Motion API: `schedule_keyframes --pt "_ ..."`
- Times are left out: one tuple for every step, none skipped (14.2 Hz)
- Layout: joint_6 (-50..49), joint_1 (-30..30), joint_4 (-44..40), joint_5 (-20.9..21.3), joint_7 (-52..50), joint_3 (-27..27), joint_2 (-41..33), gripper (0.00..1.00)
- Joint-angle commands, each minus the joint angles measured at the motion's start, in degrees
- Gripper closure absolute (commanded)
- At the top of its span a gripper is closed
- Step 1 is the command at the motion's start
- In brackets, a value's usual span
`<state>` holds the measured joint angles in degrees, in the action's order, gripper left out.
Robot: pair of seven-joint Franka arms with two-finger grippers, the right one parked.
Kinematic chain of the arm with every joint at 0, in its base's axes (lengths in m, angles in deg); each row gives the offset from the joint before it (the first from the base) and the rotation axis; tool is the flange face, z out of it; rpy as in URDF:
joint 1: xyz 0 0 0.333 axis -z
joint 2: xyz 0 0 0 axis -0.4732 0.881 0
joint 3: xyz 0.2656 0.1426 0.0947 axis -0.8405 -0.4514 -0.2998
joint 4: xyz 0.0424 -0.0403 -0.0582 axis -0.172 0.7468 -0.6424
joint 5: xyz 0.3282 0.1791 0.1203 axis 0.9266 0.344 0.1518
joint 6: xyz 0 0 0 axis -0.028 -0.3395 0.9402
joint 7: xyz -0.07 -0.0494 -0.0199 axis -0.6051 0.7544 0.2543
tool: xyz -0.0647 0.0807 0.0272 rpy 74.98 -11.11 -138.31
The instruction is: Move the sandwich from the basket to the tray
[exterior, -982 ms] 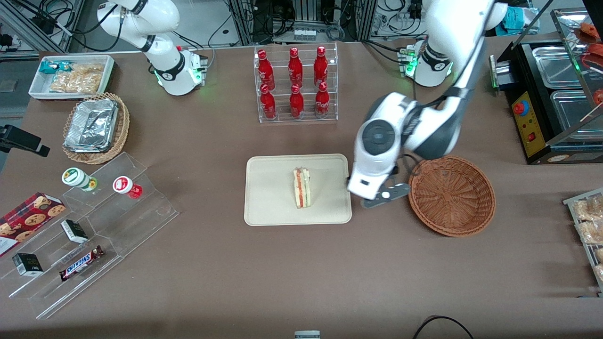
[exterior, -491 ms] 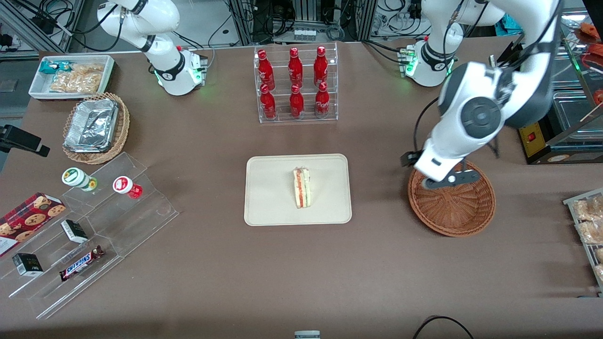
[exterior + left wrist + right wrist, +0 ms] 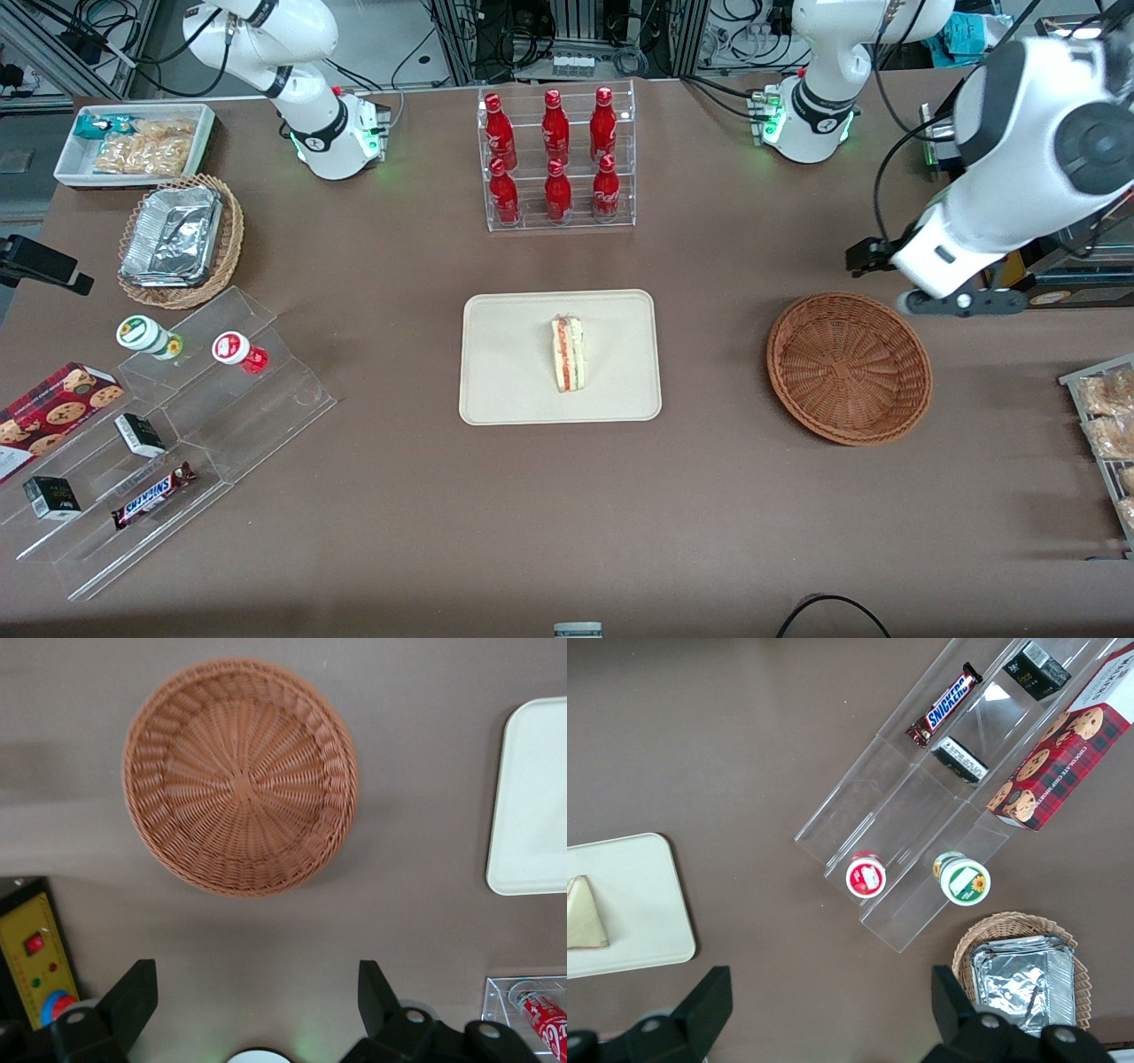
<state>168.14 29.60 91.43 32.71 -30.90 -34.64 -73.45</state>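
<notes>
Sandwich (image 3: 568,354) on the tray (image 3: 505,372), basket (image 3: 849,368) bare.

We see the gripper (image 3: 257,1005) up high with its fingers spread wide and holding nothing, above the table just by the basket rim, farther from the front camera. A bottle rack (image 3: 556,159) stands farther back than the tray; a black machine (image 3: 1010,230) sits near the gripper.

Six red bottles (image 3: 554,155) in a clear acrylic rack (image 3: 558,221), two round-lidded cups (image 3: 190,341), one open-fingered gripper (image 3: 257,1001).
</notes>
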Motion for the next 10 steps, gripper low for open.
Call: schedule_keyframes --pt "-1.6 -1.4 -3.2 0.3 2.8 -0.3 -1.2 0.0" --pt "-1.7 -1.4 -3.9 0.3 3.5 -1.4 -1.3 0.0" --pt "-1.8 -1.4 -4.1 0.3 4.7 -2.1 -1.9 0.0" --pt "-2.3 -1.4 -4.1 0.2 5.9 -3.0 -2.3 0.0" --pt "-2.4 -1.4 -4.4 0.1 7.0 -4.0 -2.5 0.0" --pt "-2.4 -1.4 -4.8 -0.2 7.7 -4.5 -2.5 0.0" --pt "-2.4 -1.4 -5.2 -0.6 8.0 -5.4 -2.5 0.0" --pt "-2.5 -1.4 -5.8 -0.8 8.3 -6.5 -2.5 0.0" --pt "-2.7 -1.4 -6.1 -0.8 8.6 -6.8 -2.5 0.0" --pt "-2.7 -1.4 -6.1 -0.7 8.6 -7.1 -2.5 0.0"
